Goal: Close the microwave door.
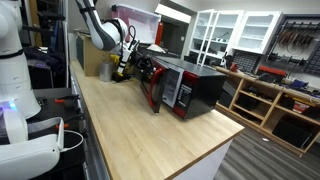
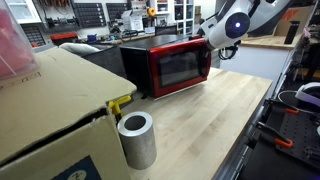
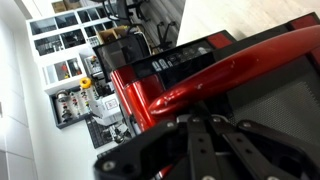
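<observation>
**Tool (image 3: 200, 135) at the end of a partly open microwave door (image 3: 230, 78)**

Dark linkage fills the bottom of the wrist view and draws together toward the middle. The tips are lost against the red handle, but the tool stands shut. Nothing shows held in it. Straight beyond it the door's glossy red handle slants across the view. It is so near that contact looks likely, though no view confirms it.

In an exterior view the tool (image 2: 213, 38) hangs at the upper right corner of the red front, with the arm coming in from the right. The door (image 2: 170, 68) has its long axis running left to right along that front, and from this angle it looks close to flush. In an exterior view taken more from the side, the door (image 1: 152, 90) stands well out from the black casing of the microwave (image 1: 205, 85). I judge it partly open. The microwave sits toward the far end of the worktop (image 1: 140, 135).

The coming move turns on one relation: the door lies directly ahead of the tool, between it and the casing. I take the right end, where the tool is, to be the free end, away from the hinge. A push along the tool's own line there should swing the door home.
</observation>
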Robot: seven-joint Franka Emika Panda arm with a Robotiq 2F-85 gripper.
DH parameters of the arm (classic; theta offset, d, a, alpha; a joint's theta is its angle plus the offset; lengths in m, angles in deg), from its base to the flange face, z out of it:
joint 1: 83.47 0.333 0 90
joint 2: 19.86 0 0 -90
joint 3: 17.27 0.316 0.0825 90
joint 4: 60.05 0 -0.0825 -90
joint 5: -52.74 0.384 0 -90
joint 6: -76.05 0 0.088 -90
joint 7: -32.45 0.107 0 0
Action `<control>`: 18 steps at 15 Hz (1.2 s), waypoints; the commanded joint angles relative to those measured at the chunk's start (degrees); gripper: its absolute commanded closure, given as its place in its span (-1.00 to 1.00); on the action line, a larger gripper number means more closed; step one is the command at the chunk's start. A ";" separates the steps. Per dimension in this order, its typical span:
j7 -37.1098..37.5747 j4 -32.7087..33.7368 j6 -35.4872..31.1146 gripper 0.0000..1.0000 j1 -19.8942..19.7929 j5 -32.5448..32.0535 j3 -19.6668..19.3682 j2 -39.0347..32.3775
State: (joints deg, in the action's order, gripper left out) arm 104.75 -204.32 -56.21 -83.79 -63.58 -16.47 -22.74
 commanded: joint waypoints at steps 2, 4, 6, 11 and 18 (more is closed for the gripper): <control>4.18 1.25 2.80 1.00 -0.56 -9.94 -0.36 -1.74; 4.60 2.37 3.14 1.00 -0.88 -13.27 -0.48 -2.72; 4.42 3.86 2.88 1.00 -1.46 -16.72 -0.58 -4.18; 3.65 10.30 2.83 1.00 -3.59 -25.60 -0.56 -9.99; 3.68 17.48 2.00 1.00 -5.24 -29.85 0.55 -15.30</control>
State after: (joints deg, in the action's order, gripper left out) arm 107.24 -190.95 -54.11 -88.31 -91.29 -16.89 -36.28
